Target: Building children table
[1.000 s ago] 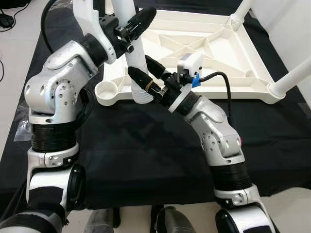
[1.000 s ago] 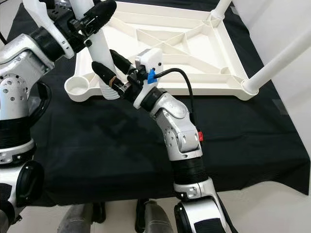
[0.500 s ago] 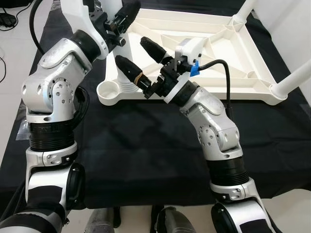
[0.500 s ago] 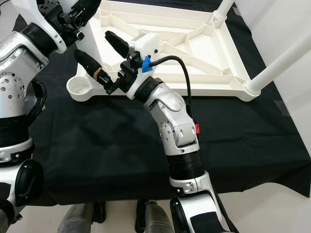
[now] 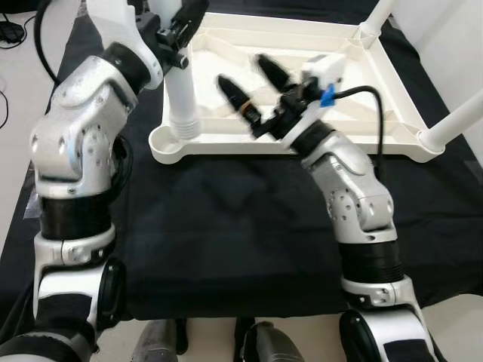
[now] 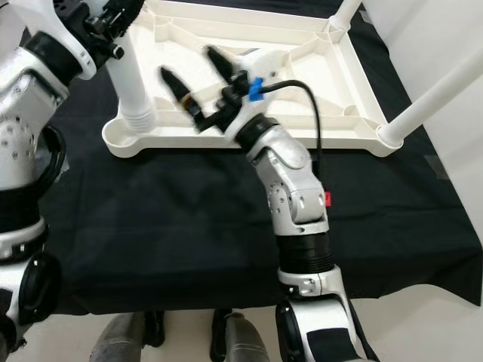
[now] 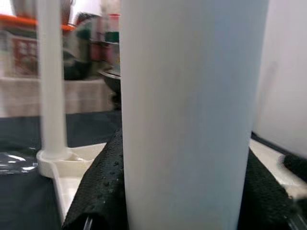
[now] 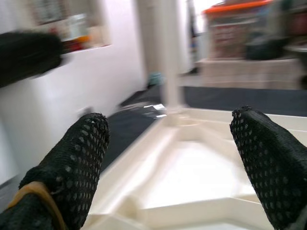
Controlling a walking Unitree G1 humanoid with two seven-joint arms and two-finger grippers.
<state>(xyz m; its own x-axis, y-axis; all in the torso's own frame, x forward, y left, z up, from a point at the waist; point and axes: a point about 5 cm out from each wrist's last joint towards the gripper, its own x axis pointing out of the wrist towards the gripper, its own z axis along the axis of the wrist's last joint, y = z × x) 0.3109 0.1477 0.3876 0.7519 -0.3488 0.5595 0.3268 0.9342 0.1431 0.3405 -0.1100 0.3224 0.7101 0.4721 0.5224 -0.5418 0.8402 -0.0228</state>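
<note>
Left hand [image 5: 177,23] grips white leg [image 5: 181,90]; right hand [image 5: 253,83] spread above tabletop [image 5: 392,113] on black cloth [image 5: 226,226].

Head cameras: two, side by side, looking forward and down at the upturned white table top [image 5: 317,75], both arms shared. Left wrist camera: pressed close to a white leg [image 7: 187,115]. Right wrist camera: low over the table top, looking across it.
</note>
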